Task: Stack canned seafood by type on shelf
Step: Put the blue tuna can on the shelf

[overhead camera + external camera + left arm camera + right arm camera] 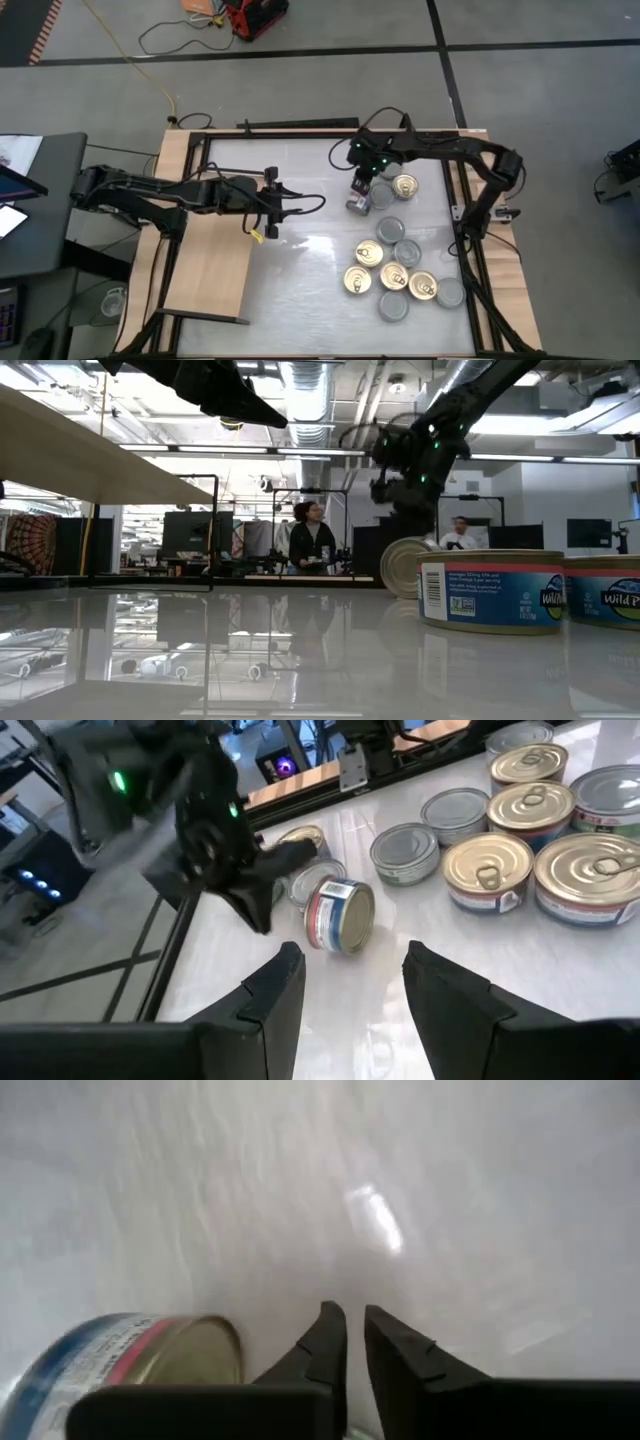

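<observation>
a: how far along is the stacking?

b: hardly begun, i'd judge. the shelf (212,275), the light wooden board in the black frame, carries no tin that i can see. all the canned seafood (400,270) sits on the white table (300,270), well off to the right-arm side of the shelf, in a loose cluster of gold tops and silver-grey tops mixed together.

a: anything being handled?

b: one tipped tin (340,916) lies on its side, apart from the cluster and on the shelf's side of it, its striped label showing. the right gripper (368,185) is right over it. in its own wrist view the fingers (330,1342) stand nearly together with only a thin gap, and nothing is between them; the tin lies just beside them, not gripped.

a: and the other arm?

b: the left gripper (268,212) waits over the table just beside the shelf's edge, between shelf and cluster. its fingers (280,985) show a clear gap and hold nothing.

a: so what's left?

b: by my reading, everything: getting hold of that tipped tin, then carrying each tin to the shelf and sorting gold from silver into stacks.
</observation>
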